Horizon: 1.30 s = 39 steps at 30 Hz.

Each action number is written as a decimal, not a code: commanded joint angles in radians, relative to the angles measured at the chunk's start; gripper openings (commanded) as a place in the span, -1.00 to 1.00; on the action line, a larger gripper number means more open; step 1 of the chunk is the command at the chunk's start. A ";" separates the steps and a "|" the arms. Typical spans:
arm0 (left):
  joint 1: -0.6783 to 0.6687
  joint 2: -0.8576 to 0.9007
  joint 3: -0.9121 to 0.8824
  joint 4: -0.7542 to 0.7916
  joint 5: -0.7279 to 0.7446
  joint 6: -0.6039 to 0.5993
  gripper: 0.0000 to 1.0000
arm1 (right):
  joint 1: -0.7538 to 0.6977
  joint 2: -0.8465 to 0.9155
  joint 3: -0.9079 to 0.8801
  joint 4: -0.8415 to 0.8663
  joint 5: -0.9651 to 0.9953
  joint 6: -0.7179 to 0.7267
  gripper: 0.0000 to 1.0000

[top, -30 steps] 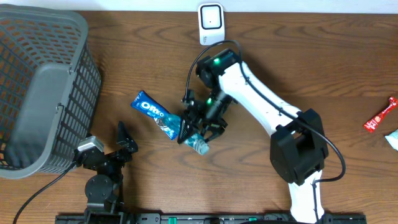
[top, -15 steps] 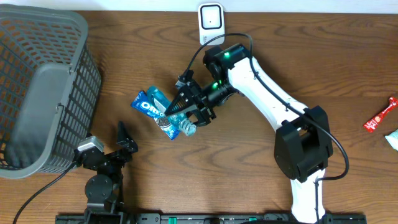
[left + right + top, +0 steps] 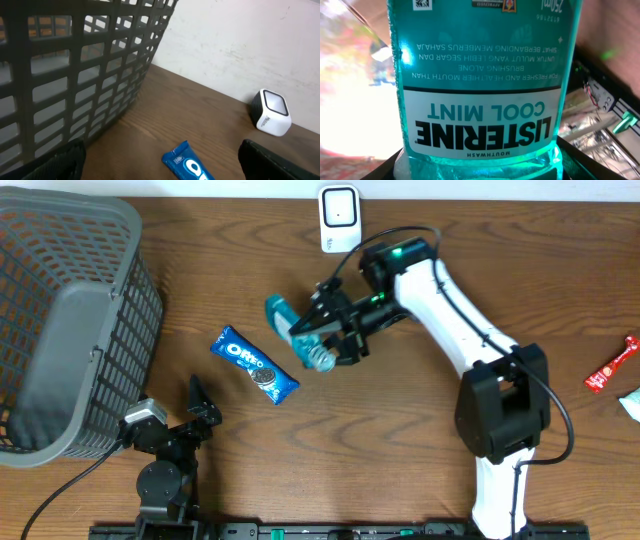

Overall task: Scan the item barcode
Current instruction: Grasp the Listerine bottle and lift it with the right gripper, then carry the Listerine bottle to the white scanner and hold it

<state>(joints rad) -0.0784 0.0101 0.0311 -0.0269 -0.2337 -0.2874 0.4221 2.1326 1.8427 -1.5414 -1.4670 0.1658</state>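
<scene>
Right claw (image 3: 327,343) clamps the mouthwash bottle (image 3: 283,313) of teal liquid; left claw (image 3: 203,402) stands wide open, empty.

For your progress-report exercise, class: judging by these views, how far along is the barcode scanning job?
Done: the mouthwash bottle is gripped in the right arm's jaws, apart from the Oreo pack. In hand: it hangs short of the white scanner. Left: present its barcode to the scanner.
</scene>
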 commanded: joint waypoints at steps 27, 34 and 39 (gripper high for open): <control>0.005 -0.006 -0.027 -0.021 0.002 0.006 0.96 | -0.122 -0.014 0.019 0.280 0.228 0.138 -0.24; 0.005 -0.006 -0.027 -0.021 0.002 0.006 0.96 | -0.121 -0.014 0.019 0.482 0.306 0.214 -0.23; 0.005 -0.006 -0.027 -0.021 0.002 0.006 0.96 | -0.122 -0.014 0.019 0.603 0.488 0.250 -0.24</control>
<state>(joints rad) -0.0784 0.0101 0.0311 -0.0265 -0.2337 -0.2874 0.3130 2.1326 1.8427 -0.9737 -1.0611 0.3843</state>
